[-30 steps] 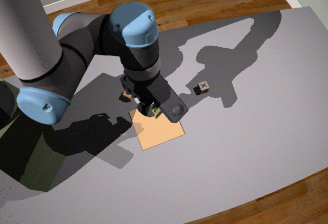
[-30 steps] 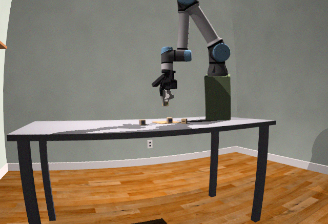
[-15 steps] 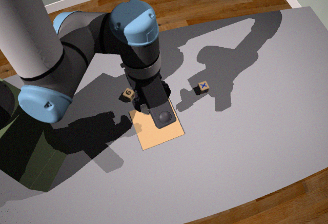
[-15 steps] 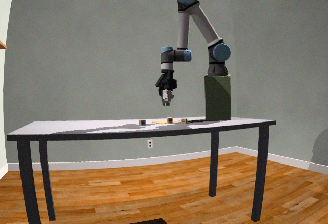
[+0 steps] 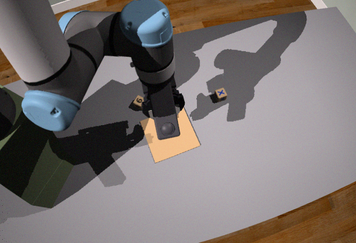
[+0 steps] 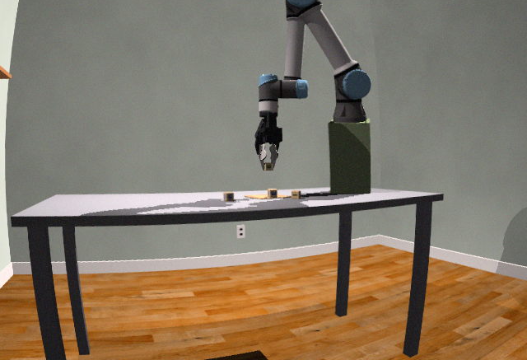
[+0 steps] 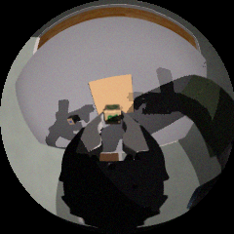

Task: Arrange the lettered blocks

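My gripper is shut on a wooden block with green marks, held well above the table over the mat region. Its fingertips and the held block are hidden in the top view. The orange mat lies flat below. A block with a blue X on top stands off the mat. A block with a black 6 or 9 on top stands off the mat too. Another block stands at or near the mat; its top is unreadable.
The grey table carries the mat and blocks. The green pedestal stands at the arm's base. Arm shadows cross the table around the blocks.
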### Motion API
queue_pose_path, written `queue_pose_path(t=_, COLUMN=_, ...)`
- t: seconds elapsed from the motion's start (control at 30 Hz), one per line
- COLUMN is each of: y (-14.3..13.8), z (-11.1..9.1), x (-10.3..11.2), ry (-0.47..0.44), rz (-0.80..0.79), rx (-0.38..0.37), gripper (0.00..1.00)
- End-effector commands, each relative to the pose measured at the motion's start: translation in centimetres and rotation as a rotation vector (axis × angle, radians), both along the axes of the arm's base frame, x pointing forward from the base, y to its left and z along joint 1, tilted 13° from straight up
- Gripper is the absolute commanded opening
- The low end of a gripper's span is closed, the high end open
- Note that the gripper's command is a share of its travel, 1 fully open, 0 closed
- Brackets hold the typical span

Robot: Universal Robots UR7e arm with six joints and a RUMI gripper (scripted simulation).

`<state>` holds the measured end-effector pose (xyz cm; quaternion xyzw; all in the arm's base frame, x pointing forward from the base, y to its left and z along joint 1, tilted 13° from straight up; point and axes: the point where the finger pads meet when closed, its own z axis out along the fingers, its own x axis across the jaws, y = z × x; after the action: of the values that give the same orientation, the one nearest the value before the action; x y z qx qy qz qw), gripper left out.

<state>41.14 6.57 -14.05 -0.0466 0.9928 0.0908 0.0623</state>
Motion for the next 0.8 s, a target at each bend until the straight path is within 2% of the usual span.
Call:
queue_pose_path(t=0.0, y=0.0, z=0.0, x=0.0, ry=0.000, rz=-0.006, rx=-0.001, gripper=0.09)
queue_pose_path(t=0.47, y=0.0, z=-0.2, x=0.1, ry=0.000, rz=-0.006, rx=-0.001, gripper=0.09)
queue_pose_path(t=0.77, y=0.4, z=-2.0, x=0.3, ry=0.000, rz=-0.006, rx=-0.001, gripper=0.09)
